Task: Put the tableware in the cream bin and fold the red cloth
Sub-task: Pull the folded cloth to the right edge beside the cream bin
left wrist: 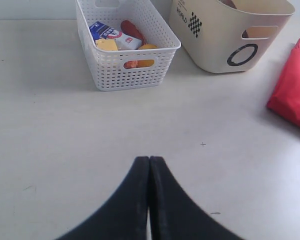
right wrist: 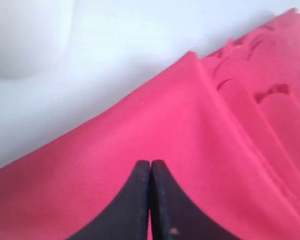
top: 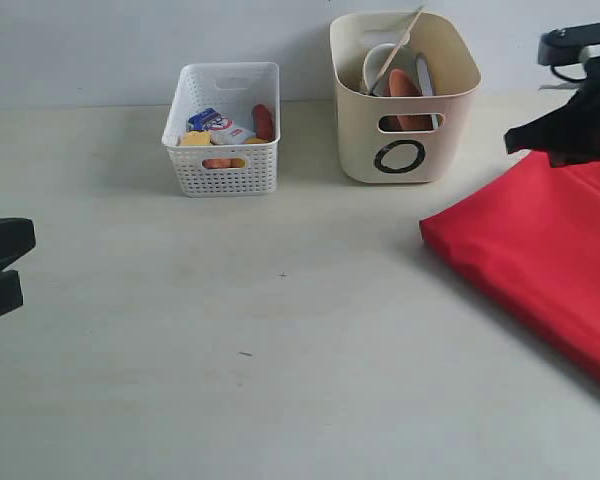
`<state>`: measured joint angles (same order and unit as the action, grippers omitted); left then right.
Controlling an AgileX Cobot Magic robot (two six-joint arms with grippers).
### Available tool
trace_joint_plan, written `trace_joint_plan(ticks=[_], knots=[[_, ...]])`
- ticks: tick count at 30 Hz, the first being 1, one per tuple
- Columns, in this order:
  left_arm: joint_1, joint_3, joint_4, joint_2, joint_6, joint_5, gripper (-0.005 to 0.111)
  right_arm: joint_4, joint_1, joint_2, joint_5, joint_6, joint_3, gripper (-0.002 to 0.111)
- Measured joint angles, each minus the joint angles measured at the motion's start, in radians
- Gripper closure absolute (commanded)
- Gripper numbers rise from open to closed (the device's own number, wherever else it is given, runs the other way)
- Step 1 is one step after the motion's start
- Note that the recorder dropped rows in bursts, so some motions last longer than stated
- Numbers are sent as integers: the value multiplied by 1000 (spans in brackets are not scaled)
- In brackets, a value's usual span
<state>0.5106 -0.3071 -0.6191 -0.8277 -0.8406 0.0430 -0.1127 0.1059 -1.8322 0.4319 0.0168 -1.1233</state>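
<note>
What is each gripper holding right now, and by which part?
Nothing. The left gripper has its jaws shut over the table; the right gripper has its jaws shut over the red cloth, no fabric between them.

a staged test bench: bare pale tabletop (top: 280,380) against blank wall (top: 130,50).

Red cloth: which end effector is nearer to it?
Right. The right end effector is poised over the cloth; the left end effector is far off, at the opposite side of the table.
</note>
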Motion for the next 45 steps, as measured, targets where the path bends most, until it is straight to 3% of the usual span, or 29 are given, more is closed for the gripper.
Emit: trace_joint_plan(ticks=[5,10,21,28,38,45], knots=[[0,0,2,0,-1,0,107,37,-11,-107,30,-43,0,108],[0,0,2,0,-1,0,107,-48,-8,-192,28,-25,-2,108],[0,0,2,0,-1,0,107,-119,152,-263,-188,133,-40,108],[0,0,2,0,-1,0,107,-64,169,-254,-61,138,-116,108],[0,0,4,0,-1,0,107,-34,169,-54,144,53,-137,108],[0,0,8,0,-8,0,107,-31,169,-149,224,39,-104,108]])
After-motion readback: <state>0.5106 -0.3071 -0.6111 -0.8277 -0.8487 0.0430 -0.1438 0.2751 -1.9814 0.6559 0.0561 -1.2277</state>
